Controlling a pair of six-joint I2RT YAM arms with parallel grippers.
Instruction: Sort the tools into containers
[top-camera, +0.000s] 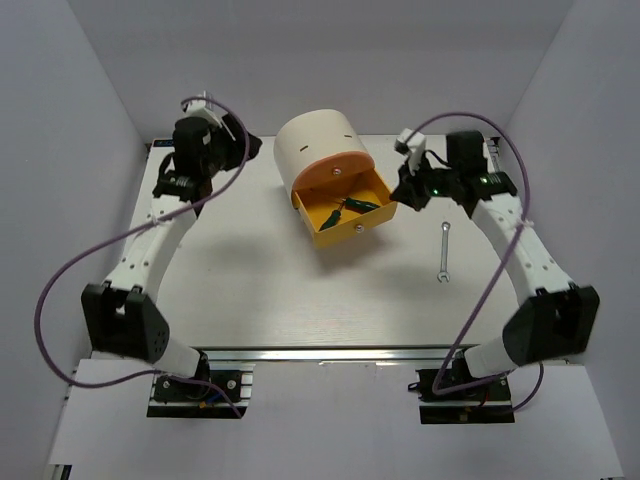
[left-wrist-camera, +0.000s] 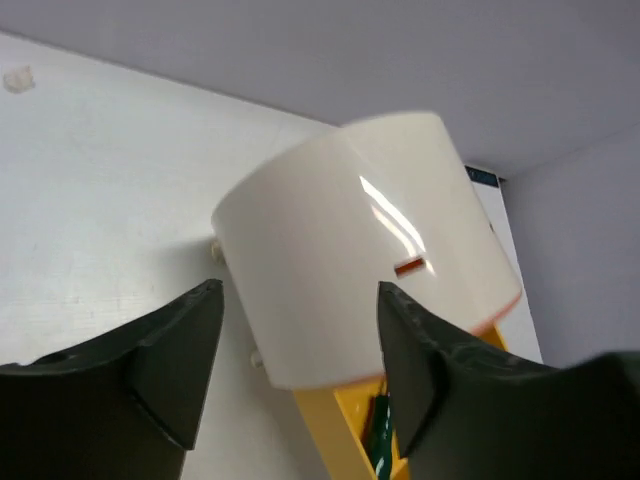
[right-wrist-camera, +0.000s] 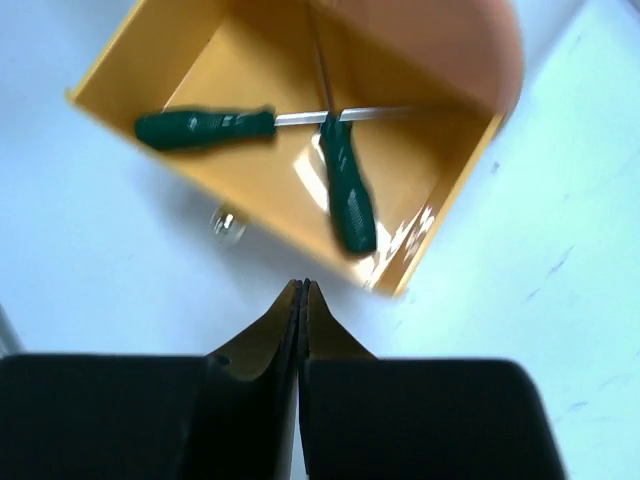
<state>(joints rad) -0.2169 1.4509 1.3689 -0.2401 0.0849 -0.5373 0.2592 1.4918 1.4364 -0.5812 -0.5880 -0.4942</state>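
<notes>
Tools in view number three. In the right wrist view one green-handled screwdriver (right-wrist-camera: 205, 127) lies across the upper left of the frame inside the pulled-out yellow drawer (right-wrist-camera: 270, 172). A second screwdriver (right-wrist-camera: 348, 190) lies near the drawer's right corner, and the two shafts cross. A blurred silver knob (right-wrist-camera: 227, 222) shows on the drawer front. Only the top view gives you the silver spanner (top-camera: 444, 252), which lies on the counter (top-camera: 260, 290) at centre right, well apart from the drawer.

Your right claw (right-wrist-camera: 302, 295) has its fingers pressed together with nothing between them. It hangs just outside the drawer front, at the lower centre of its own frame.

Your left claw (left-wrist-camera: 300, 300) is spread wide and holds nothing. Its camera looks at the curved side of the cream cabinet (left-wrist-camera: 340, 260), a face the right wrist view never shows. A sliver of yellow drawer and a green handle peek in at that frame's bottom edge.
</notes>
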